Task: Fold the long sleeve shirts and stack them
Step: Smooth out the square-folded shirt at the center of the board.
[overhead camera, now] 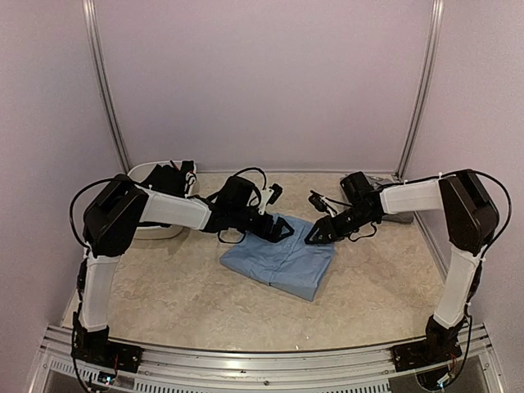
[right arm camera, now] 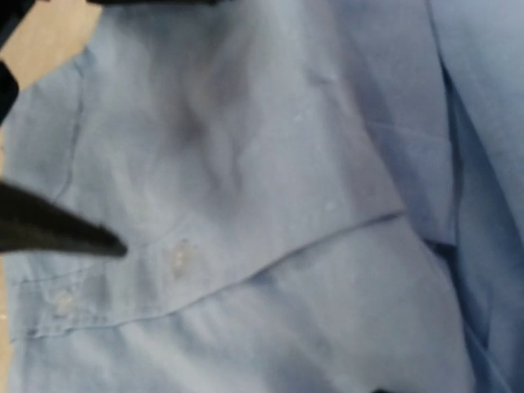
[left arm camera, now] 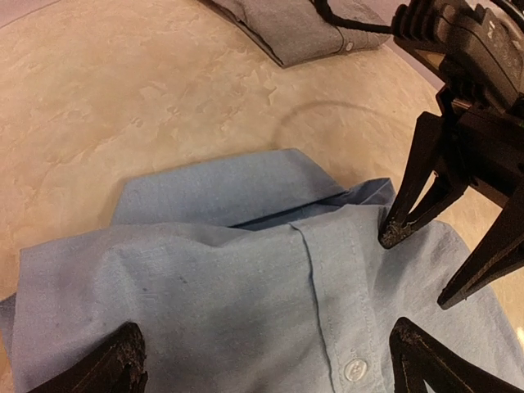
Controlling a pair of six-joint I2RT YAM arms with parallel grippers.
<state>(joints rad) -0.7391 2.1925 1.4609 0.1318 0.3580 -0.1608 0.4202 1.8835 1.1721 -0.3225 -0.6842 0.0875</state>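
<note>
A folded light blue shirt [overhead camera: 278, 258] lies on the table's middle, collar and button placket up [left arm camera: 246, 278]. My left gripper [overhead camera: 284, 231] is open over its far left edge; its fingertips [left arm camera: 123, 360] straddle the cloth. My right gripper [overhead camera: 316, 237] is half open and closing over the far right edge, tips down on or just above the cloth [left arm camera: 426, 262]. In the right wrist view the blue shirt [right arm camera: 270, 205] fills the frame, blurred, with one finger [right arm camera: 57, 229] at the left. A folded grey shirt [left arm camera: 303, 29] lies at the back right. A black shirt [overhead camera: 169, 178] sits in the tub.
A white plastic tub [overhead camera: 147, 228] stands at the back left, behind the left arm. Metal frame posts [overhead camera: 417, 90] and pale walls close in the back and sides. The grey shirt is mostly hidden behind the right arm in the top view.
</note>
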